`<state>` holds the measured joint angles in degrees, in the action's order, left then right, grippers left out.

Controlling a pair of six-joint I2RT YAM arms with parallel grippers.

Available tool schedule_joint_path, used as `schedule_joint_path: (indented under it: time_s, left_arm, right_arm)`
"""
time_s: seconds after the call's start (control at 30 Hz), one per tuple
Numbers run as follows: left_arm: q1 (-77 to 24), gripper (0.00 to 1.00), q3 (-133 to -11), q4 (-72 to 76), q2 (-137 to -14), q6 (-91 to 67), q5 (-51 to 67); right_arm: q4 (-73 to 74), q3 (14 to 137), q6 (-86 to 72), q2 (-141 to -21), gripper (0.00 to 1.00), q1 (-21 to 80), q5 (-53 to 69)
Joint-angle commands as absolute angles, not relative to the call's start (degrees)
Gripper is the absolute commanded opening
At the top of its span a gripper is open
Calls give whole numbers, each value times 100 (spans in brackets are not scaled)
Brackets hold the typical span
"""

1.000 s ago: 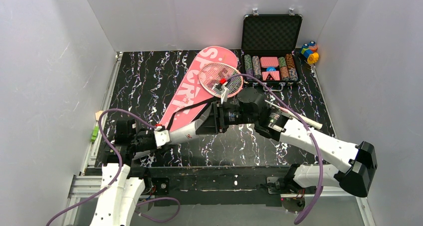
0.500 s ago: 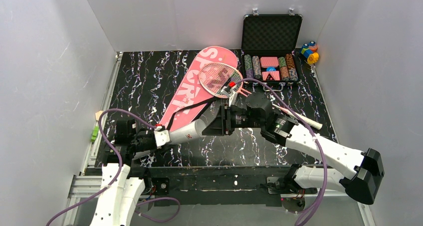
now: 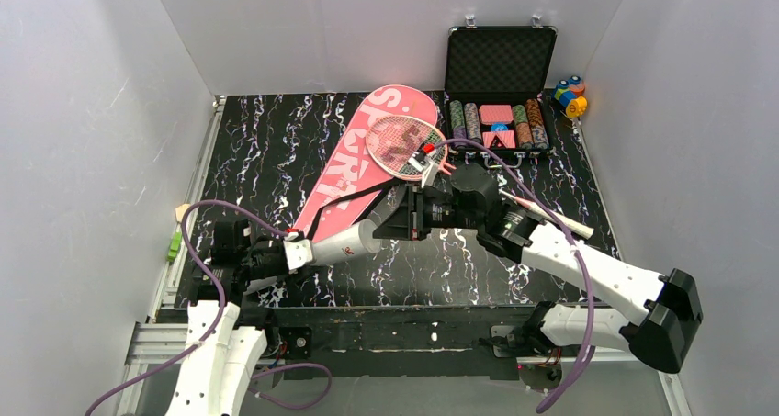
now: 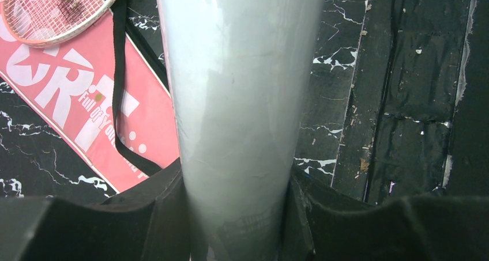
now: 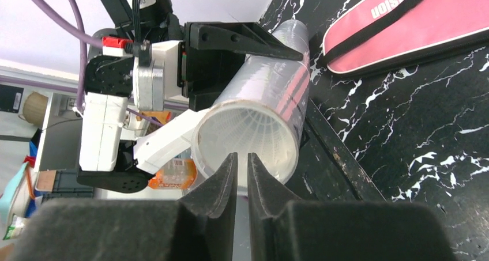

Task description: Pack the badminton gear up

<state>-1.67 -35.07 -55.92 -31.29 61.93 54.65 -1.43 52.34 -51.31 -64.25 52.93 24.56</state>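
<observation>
My left gripper (image 3: 299, 251) is shut on the white tube (image 3: 344, 243) and holds it off the table, its open mouth turned toward the right arm. In the left wrist view the tube (image 4: 242, 99) fills the space between the jaws. My right gripper (image 5: 242, 157) has its jaws almost together with nothing between them, its tips right at the tube's mouth (image 5: 271, 94). A white feather shuttlecock (image 5: 248, 128) sits inside the tube. The pink "SPORT" bag (image 3: 363, 150) lies flat behind, with a red-framed racket head (image 3: 404, 143) on it. A white racket handle (image 3: 571, 224) shows past the right arm.
The open black case of poker chips (image 3: 499, 76) stands at the back right, with the small coloured toy blocks (image 3: 570, 95) beside it. The bag's black strap (image 4: 118, 88) trails over the table near the tube. White walls close in the table on three sides.
The right arm drew back from the tube half a second ago, then came a little forward again to its mouth. The left arm and tube have held still.
</observation>
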Motion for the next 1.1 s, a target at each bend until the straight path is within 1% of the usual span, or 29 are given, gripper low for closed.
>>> schedule_joint_path:
  time_s: [0.0,0.23,0.7,1.07]
  left_arm:
    - [-181,2,-3591,-5686,-3173,6122,5924]
    - [-176,2,-3575,-5673,-3198,6143,5898]
    - [-184,2,-3564,-5620,-3264,6127,5881]
    - [-178,2,-3592,-5620,-3217,6075,5933]
  right_arm:
    - [-307,5663,-5080,-6674,17,5291,2630]
    - [-312,5647,-5080,-6689,14,5333,2619]
    - [-55,5896,-4887,-6861,13,5670,2430]
    - [-233,5842,-5002,-7119,12,5748,2481]
